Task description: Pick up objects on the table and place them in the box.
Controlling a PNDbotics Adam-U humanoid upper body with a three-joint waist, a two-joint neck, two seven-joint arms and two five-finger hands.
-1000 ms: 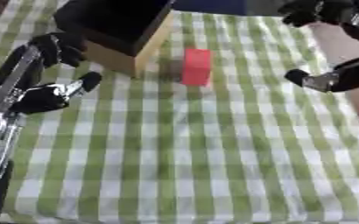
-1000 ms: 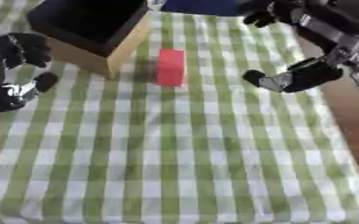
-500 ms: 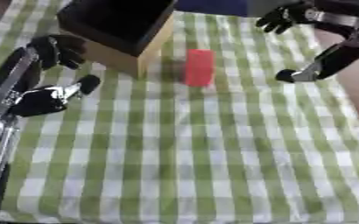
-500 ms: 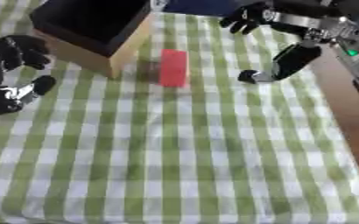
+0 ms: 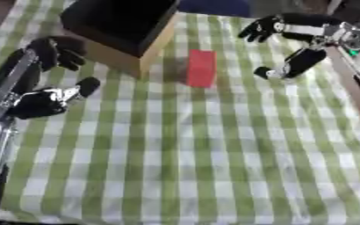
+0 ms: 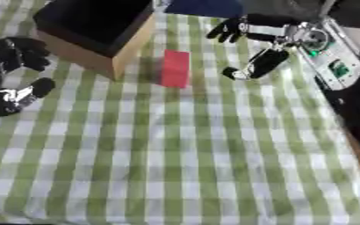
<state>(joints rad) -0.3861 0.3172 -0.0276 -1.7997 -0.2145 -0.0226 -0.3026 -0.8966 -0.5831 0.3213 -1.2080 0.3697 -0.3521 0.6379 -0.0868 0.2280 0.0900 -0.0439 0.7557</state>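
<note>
The right hand [image 5: 290,33], thumb and fingers spread wide, had swung in from the right edge toward the red rectangular block [image 5: 201,67], which stood untouched just right of the wooden box with the black interior [image 5: 121,30]. A grasp looked imminent. The left hand [image 5: 45,94] idled open at the left.

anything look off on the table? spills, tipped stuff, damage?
Nothing stands out. The red block stands on the checked cloth just right of the box, apart from it. The right hand is open, short of the block; the left hand sits idle at the left edge.
</note>
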